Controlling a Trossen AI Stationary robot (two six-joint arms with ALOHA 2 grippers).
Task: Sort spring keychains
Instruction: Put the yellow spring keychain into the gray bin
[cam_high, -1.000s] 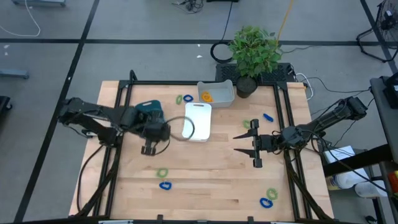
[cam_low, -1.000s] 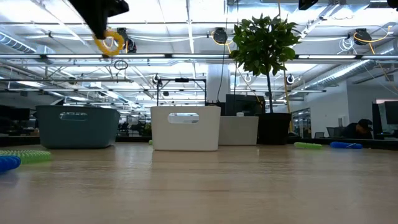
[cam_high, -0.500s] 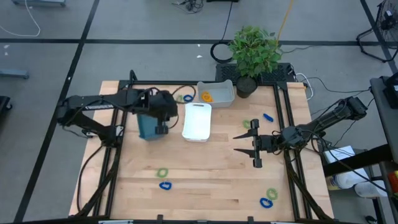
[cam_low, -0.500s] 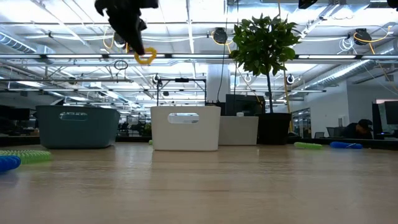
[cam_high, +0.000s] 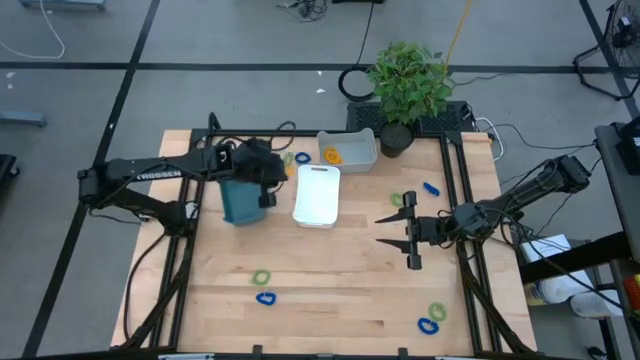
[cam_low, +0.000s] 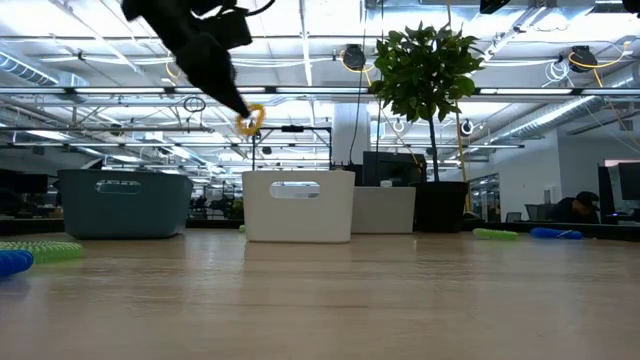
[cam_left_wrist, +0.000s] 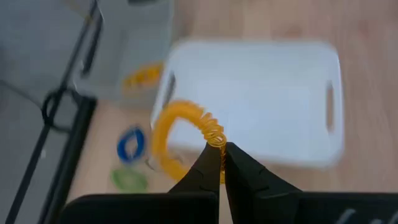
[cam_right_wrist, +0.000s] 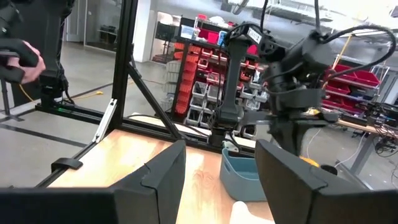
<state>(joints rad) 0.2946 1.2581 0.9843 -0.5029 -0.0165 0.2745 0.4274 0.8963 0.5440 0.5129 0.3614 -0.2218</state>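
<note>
A: Where is the left gripper (cam_left_wrist: 221, 163)?

B: Raised above the table, over the gap between the teal bin (cam_high: 238, 200) and the white tray (cam_high: 318, 195). Its fingers are pinched together on an orange-yellow spring keychain (cam_left_wrist: 180, 127), which dangles from the tips as a coiled loop. In the low view the same loop (cam_low: 250, 119) hangs well above the white tray's rim.

A: Any writing to read?

B: White lettering runs along the left arm (cam_high: 155, 173) in the high view, and it reads "TROSSEN". I see nothing else legible.

A: And the right gripper (cam_high: 408, 231)?

B: It waits over the right side of the table, fingers apart, holding nothing.

A: The other keychains?

B: One orange-yellow keychain (cam_high: 332, 155) lies inside the grey tray (cam_high: 352, 138) at the back, near the potted plant (cam_high: 408, 80). A green one (cam_high: 288, 159) and a blue one (cam_high: 302, 157) lie just behind the white tray. A green (cam_high: 397, 200) and a blue (cam_high: 431, 188) sit near the right gripper. A green (cam_high: 261, 277) and blue (cam_high: 265, 298) pair lies at the front left, and another green (cam_high: 437, 312) and blue (cam_high: 428, 326) pair at the front right.
</note>
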